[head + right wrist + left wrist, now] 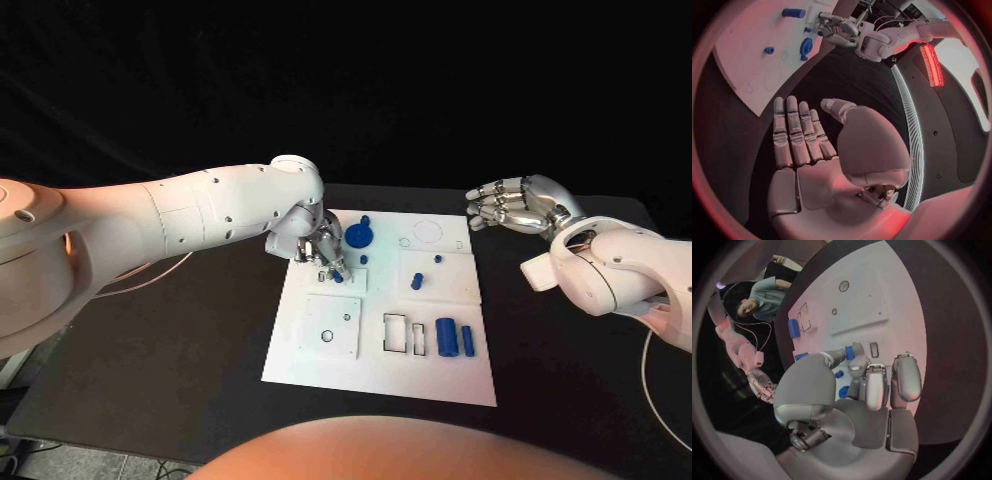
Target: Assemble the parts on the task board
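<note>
The white rectangular task board (378, 378) lies in the middle of the black worktop (173, 340). The silver left hand (312, 249) is lowered over the far left part of the board, fingertips (335, 272) pointing down at a small recessed square. In the left wrist view the thumb and a finger (856, 368) close on a small blue part (849, 352); the hand appears to pinch this part, though the contact is partly hidden by the fingers.

The silver right hand (521, 204) hovers off the far right corner of the board, above the worktop. It holds nothing. In the right wrist view its fingers (796, 131) are extended side by side and the thumb stands apart from them.

Parts located on the board:
- A round blue disc with a stem (359, 235) at the far edge, just right of the left hand.
- A small blue peg (364, 259) just near of the disc.
- A short blue block (415, 281) near the board centre.
- A large blue cylinder (449, 336) and a slimmer blue bar (469, 338), lying side by side at the near right.
- Two black-outlined rectangular slots (395, 333) just left of the cylinder.
</note>
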Available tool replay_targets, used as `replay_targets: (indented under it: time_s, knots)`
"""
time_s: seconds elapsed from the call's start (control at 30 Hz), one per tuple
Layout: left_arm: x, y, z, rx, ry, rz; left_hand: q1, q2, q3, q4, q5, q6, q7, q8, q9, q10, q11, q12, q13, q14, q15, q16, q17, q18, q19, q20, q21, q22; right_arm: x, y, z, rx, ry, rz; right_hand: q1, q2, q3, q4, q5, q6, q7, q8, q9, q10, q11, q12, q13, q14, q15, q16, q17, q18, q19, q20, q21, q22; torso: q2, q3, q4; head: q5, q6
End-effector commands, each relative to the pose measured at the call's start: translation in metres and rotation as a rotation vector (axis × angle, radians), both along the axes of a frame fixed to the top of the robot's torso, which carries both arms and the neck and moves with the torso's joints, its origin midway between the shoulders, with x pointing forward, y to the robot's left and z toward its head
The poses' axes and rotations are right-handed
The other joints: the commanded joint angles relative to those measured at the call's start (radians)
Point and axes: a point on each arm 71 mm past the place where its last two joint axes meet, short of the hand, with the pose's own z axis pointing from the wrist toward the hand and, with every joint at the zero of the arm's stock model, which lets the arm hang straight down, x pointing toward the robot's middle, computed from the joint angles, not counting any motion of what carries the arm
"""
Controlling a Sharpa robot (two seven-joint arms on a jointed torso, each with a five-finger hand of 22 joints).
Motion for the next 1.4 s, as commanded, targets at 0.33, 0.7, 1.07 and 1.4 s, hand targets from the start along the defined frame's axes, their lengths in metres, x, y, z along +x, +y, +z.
replay_targets:
  time_s: [0.33,0.7,1.07,1.4]
  knots:
    - [-0.0020,-0.0020,-0.0051,0.001,-0.002,0.000,-0.037,-0.014,-0.030,0.019,0.005,0.011,0.001,-0.011,0.000,0.003,-0.001,0.006,0.000,0.068,0.007,0.005,0.125,-0.014,0.005,0.003,0.003,0.001,-0.0007,0.0014,0.0000,-0.004,-0.003,0.016,-0.009,0.000,-0.009,0.000,0.004,0.005,0.056,-0.001,-0.001,0.000,0.002,0.007,-0.003,-0.003,0.006,-0.005,-0.002,0.010,-0.003,0.005,-0.004,-0.004,-0.001,-0.0003,0.0007,-0.001,0.000]
    - [-0.0022,-0.0015,-0.0052,0.001,0.000,-0.002,-0.066,-0.029,-0.062,0.023,0.005,0.016,0.002,-0.016,0.002,0.003,-0.001,0.005,0.000,0.067,0.008,0.004,0.124,-0.014,0.006,0.004,0.003,0.002,-0.0009,0.0014,-0.0002,-0.004,-0.002,0.018,-0.009,0.000,-0.009,0.000,0.004,0.005,0.056,-0.001,-0.001,0.000,0.002,0.007,-0.003,-0.003,0.006,-0.005,-0.002,0.009,-0.004,0.005,-0.004,-0.004,-0.001,-0.0005,0.0003,0.000,0.001]
    - [-0.0033,-0.0010,-0.0047,-0.002,-0.001,-0.005,-0.105,-0.038,-0.103,0.026,0.005,0.021,0.002,-0.023,0.003,0.001,0.000,0.004,-0.002,0.066,0.008,0.003,0.121,-0.013,0.004,0.004,0.000,-0.002,-0.0008,0.0006,-0.0007,-0.005,0.001,0.017,-0.012,-0.002,-0.012,0.001,0.003,0.005,0.057,-0.001,-0.002,0.000,0.002,0.008,-0.005,-0.004,0.007,-0.007,-0.003,0.009,-0.005,0.006,-0.005,-0.007,-0.001,-0.0003,0.0010,0.000,0.003]
    - [-0.0036,0.0045,-0.0008,-0.006,-0.012,-0.001,-0.108,-0.038,-0.106,0.026,0.005,0.021,0.002,-0.023,0.003,0.001,0.000,0.004,-0.002,0.066,0.008,0.002,0.119,-0.013,0.003,0.004,-0.001,-0.002,-0.0008,-0.0001,-0.0016,-0.006,0.003,0.016,-0.014,-0.002,-0.013,0.002,0.003,0.005,0.057,-0.001,-0.002,0.000,0.003,0.009,-0.006,-0.005,0.007,-0.009,-0.003,0.009,-0.006,0.006,-0.005,-0.008,-0.001,-0.0001,0.0012,0.000,0.004]
